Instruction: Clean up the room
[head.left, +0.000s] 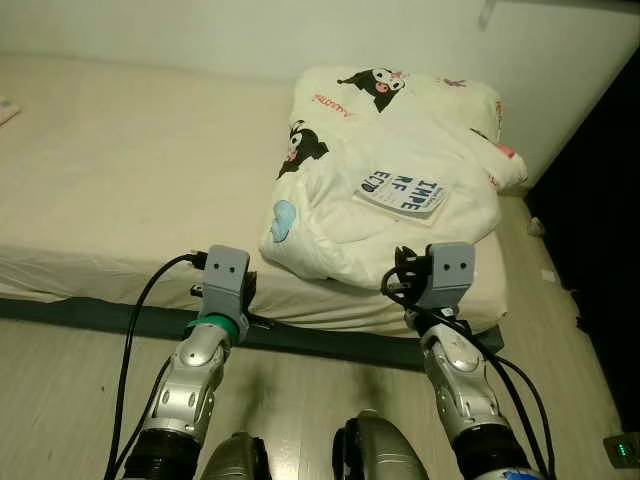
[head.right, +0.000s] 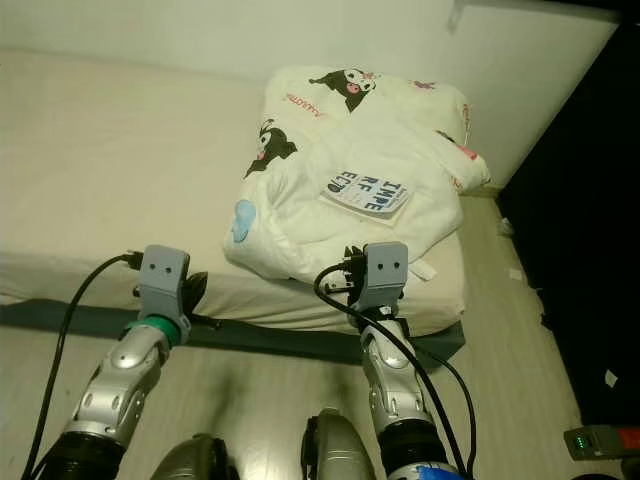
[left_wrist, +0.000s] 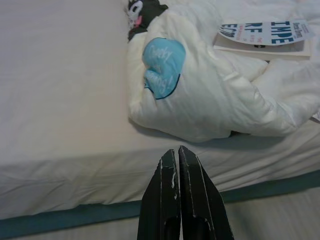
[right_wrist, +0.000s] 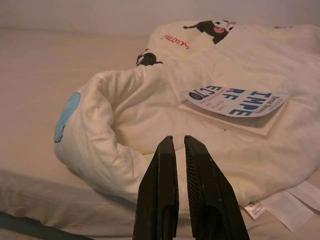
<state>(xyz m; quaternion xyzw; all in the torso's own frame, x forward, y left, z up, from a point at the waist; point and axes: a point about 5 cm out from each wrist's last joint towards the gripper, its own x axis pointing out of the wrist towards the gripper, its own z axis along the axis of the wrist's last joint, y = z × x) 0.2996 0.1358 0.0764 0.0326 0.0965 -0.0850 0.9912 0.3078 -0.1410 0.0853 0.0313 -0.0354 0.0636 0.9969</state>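
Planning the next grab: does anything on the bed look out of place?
Yes. The cream comforter lies bunched in a heap at the mattress corner rather than spread, and a book rests on top of it, tilted.

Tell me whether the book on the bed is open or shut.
Shut. The book lies flat, cover up, on the bunched blanket, its page edges stacked in the right wrist view.

Home bedroom: low mattress, cartoon-print quilt.
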